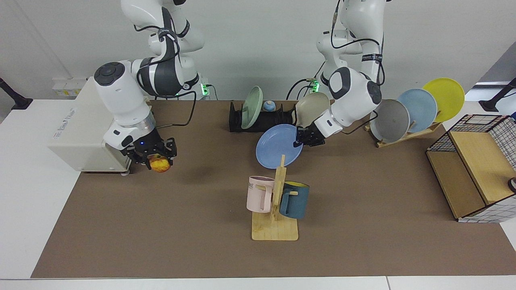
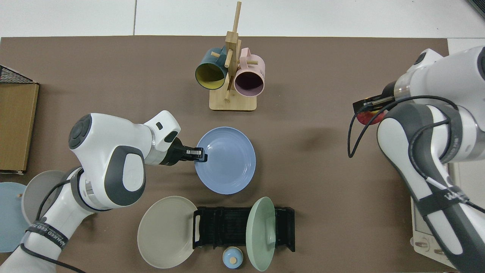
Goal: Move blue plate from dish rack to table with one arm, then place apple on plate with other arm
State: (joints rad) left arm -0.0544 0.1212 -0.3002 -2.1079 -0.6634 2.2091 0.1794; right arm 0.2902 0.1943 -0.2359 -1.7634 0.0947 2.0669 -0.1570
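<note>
The blue plate [image 1: 278, 146] [image 2: 226, 160] hangs nearly flat over the brown table [image 1: 363, 241] [image 2: 113, 76], between the black dish rack [image 1: 260, 120] [image 2: 231, 227] and the mug tree. My left gripper [image 1: 301, 139] [image 2: 197, 154] is shut on the plate's rim, on the side toward the wooden plate stand. Whether the plate touches the mat I cannot tell. At the other end of the table, my right gripper [image 1: 156, 158] [image 2: 364, 108] is shut on the red and yellow apple [image 1: 160, 164] [image 2: 366, 118], held above the mat beside the white appliance.
A wooden mug tree [image 1: 276, 201] with a pink and a dark blue mug stands just in front of the plate. The rack holds a green plate [image 1: 251, 107]; a beige plate [image 1: 311, 109] leans at its end. A wooden stand [image 1: 405, 135] carries grey, sky-blue and yellow plates. A wire-and-wood box [image 1: 475, 169] and a white appliance [image 1: 80, 133] flank the mat.
</note>
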